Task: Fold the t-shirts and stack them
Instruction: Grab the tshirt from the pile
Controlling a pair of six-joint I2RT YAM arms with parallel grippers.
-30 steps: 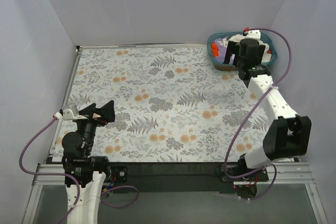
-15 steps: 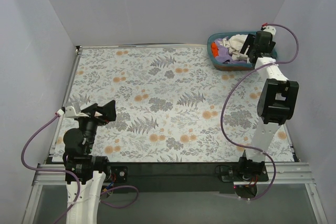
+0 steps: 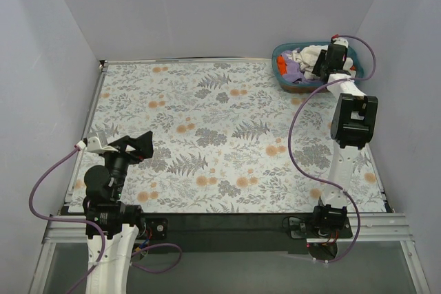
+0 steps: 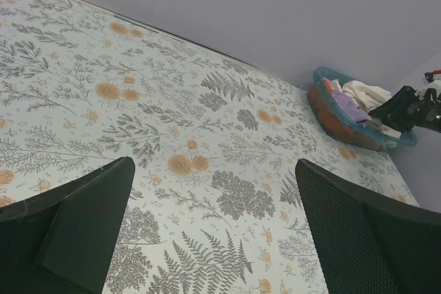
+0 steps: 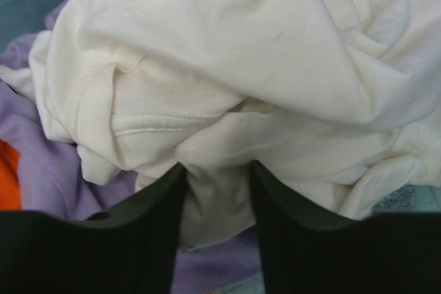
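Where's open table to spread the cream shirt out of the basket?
The floral tabletop is bare from the left gripper across to the right arm. Only the far right corner is crowded: the basket, heaped with shirts, right gripper in it.

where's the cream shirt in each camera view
top external: cream t-shirt in the teal basket, far right corner.
left wrist: right edge, atop the basket's pile.
right wrist: fills most of the frame, close up.
shared landmark: lavender garment directly beside it, in all three views.
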